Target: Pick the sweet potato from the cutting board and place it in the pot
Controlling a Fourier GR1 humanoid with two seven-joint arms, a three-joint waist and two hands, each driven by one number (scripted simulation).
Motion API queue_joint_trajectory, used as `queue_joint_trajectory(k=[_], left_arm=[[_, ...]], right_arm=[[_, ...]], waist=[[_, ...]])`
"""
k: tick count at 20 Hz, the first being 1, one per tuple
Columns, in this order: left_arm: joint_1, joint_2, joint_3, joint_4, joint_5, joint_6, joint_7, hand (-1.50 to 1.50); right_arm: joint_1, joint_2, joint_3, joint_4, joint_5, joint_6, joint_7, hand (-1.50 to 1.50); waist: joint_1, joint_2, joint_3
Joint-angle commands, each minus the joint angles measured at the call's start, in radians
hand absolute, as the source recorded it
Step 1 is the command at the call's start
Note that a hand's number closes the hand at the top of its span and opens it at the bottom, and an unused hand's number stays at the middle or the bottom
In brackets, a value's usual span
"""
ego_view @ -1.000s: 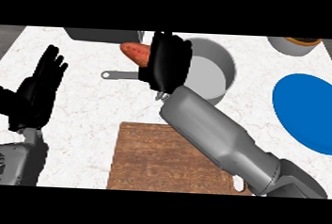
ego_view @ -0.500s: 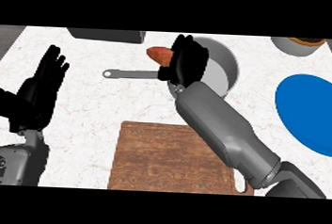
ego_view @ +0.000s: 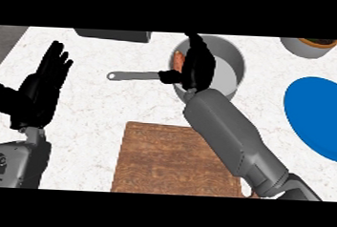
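Note:
The orange sweet potato (ego_view: 178, 60) shows as a narrow strip at the left inner side of the silver pot (ego_view: 228, 58), mostly hidden behind my right hand (ego_view: 197, 66). That hand is over the pot's left part, open, having let go of the sweet potato, its thumb down by the root of the pot's handle (ego_view: 131, 76). The brown cutting board (ego_view: 171, 159) lies at the near middle of the counter with nothing on it; my right forearm crosses its right side. My left hand (ego_view: 40, 87) rests open at the left, fingers up.
A blue plate (ego_view: 318, 117) lies at the right edge. A bowl (ego_view: 310, 45) stands at the back right and a dark grey block (ego_view: 112, 34) at the back, left of the pot. White counter spreads between my left hand and the board.
My right hand has carried the sweet potato to the right, from above the pot's handle to over the pot's left part. My left hand has stayed put.

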Motion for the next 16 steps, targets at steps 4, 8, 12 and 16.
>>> queue_joint_trajectory(k=[4, 8, 12, 16], left_arm=[[0.022, 0.000, 0.006, -0.020, -0.008, 0.011, -0.001, 0.00], [0.047, -0.010, 0.002, -0.029, -0.013, 0.015, -0.009, 0.00], [0.104, 0.030, 0.052, -0.038, 0.011, -0.014, -0.019, 0.00], [0.128, -0.028, 0.012, -0.024, -0.033, 0.023, -0.064, 0.00]], right_arm=[[0.051, 0.002, -0.083, -0.120, -0.224, -0.181, -0.241, -1.50], [0.122, 0.002, -0.141, -0.139, -0.363, -0.198, -0.455, -1.50], [0.202, -0.038, -0.252, -0.220, -0.433, -0.046, -0.593, -1.50], [0.331, -0.089, -0.226, -0.388, -0.412, 0.026, -0.560, -1.50]], waist=[[-0.018, -0.009, 0.000], [-0.028, -0.011, 0.000], [-0.063, -0.021, -0.001], [-0.082, -0.027, -0.002]])
